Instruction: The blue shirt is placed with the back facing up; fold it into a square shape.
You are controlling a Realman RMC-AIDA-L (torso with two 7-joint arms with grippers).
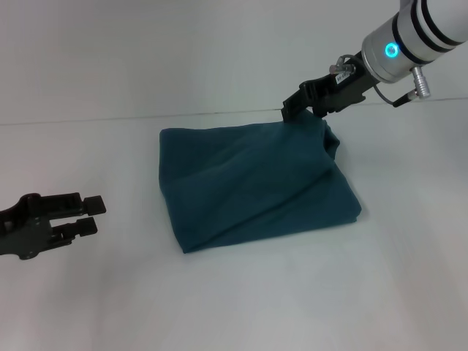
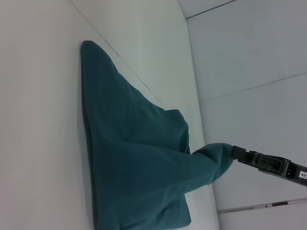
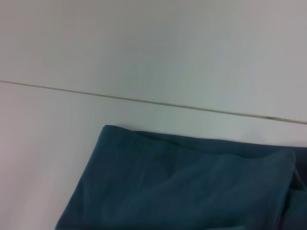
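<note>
The white worktop (image 1: 241,300) stretches smooth and matte, and mid-way across it lies the blue shirt (image 1: 252,186) — soft teal cotton folded into a thick, roughly square bundle with shallow diagonal creases. Its far right corner is pulled up into a rounded peak, where the right pincer (image 1: 301,108) stands part open at the fabric. The left pincer (image 1: 91,216) hovers low over the worktop, well apart from the shirt — its black fingers (image 1: 93,204) stand parted, holding nothing.
</note>
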